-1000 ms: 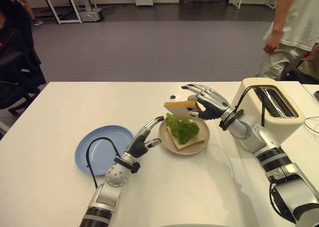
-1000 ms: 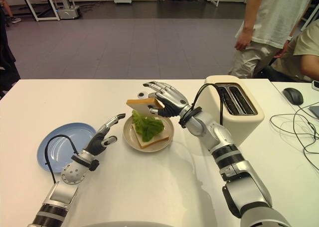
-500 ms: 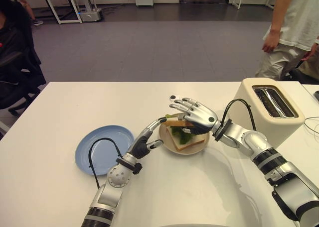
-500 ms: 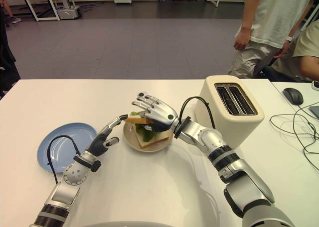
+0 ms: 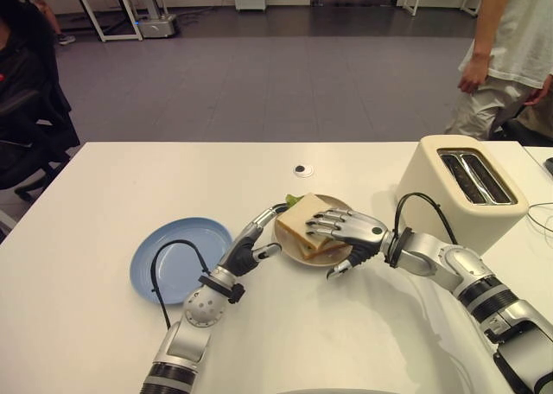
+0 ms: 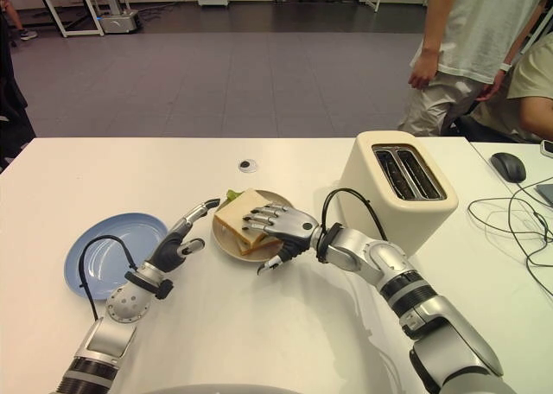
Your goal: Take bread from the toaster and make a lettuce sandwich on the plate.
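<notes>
Item: sandwich (image 5: 302, 225), assembled, lying on the tan plate (image 5: 295, 257) near the middle of the white table (image 5: 104, 204). The top slice of bread sits a little askew on the stack, and a leaf of lettuce (image 5: 291, 200) pokes out at the far edge. Right hand (image 5: 354, 233): comes in from the toaster side of the tan plate, palm down, fingers (image 5: 324, 225) spread and laid flat on the right half of the top slice. The thumb hangs free past the near rim, so nothing is pinched and the hand is not closed on the bread. Left hand (image 5: 244, 251): held well above the table just beside the tan plate on its other side, fingers stretched out and holding nothing. Blue plate (image 5: 186, 238): beyond the left hand, apart from the tan plate, with a black cable looped over its near part. Toaster (image 5: 458, 195): cream, two slots on top, well to the right of the tan plate. Small round black fitting (image 5: 300, 169): set in the tabletop just behind the tan plate.
</notes>
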### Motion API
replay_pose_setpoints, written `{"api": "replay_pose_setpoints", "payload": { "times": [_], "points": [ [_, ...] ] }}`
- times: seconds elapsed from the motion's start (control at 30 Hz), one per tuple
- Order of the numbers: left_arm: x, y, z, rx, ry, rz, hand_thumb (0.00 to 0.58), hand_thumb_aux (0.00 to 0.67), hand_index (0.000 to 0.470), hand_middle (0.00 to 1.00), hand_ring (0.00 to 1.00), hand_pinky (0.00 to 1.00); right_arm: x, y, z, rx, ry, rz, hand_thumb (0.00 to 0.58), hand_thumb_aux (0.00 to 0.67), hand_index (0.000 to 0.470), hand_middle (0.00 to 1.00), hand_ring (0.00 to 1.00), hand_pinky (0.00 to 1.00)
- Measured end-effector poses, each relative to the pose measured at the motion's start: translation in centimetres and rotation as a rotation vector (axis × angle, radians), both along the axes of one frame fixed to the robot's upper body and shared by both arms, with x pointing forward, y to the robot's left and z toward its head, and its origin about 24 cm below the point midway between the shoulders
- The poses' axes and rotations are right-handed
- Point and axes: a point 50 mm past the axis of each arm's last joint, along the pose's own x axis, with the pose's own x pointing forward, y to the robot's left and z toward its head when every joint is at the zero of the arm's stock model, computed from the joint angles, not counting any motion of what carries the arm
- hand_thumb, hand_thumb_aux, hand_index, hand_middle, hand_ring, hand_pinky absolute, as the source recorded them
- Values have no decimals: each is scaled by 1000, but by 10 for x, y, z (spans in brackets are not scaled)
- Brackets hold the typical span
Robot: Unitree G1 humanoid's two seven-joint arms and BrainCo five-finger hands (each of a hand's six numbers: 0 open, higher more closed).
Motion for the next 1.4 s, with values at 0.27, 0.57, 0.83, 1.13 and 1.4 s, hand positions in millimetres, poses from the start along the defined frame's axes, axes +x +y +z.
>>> {"api": "replay_pose_setpoints", "payload": {
  "times": [0.27,0.57,0.83,1.13,1.4],
  "points": [
    [-11,14,31,266,-123,-34,244,160,112,639,639,639,5,-19,72,302,-100,-39,0,0,0,0,0,0],
    [-40,-16,-1,740,8,-311,580,670,470,1000,1000,1000,-59,-69,26,-1,397,-57,580,670,470,953,953,953],
    [2,-40,-25,871,-88,-287,580,670,470,1000,1000,1000,-49,-29,-40,31,435,-146,580,670,470,933,933,933],
    [70,-25,-23,1021,-195,-78,580,670,470,1000,1000,1000,13,-14,-51,185,336,-388,580,670,470,925,925,925],
    [66,-34,-12,956,-292,-70,456,360,253,510,510,510,-2,-18,-29,341,221,-296,0,0,0,667,667,667]
  ]
}}
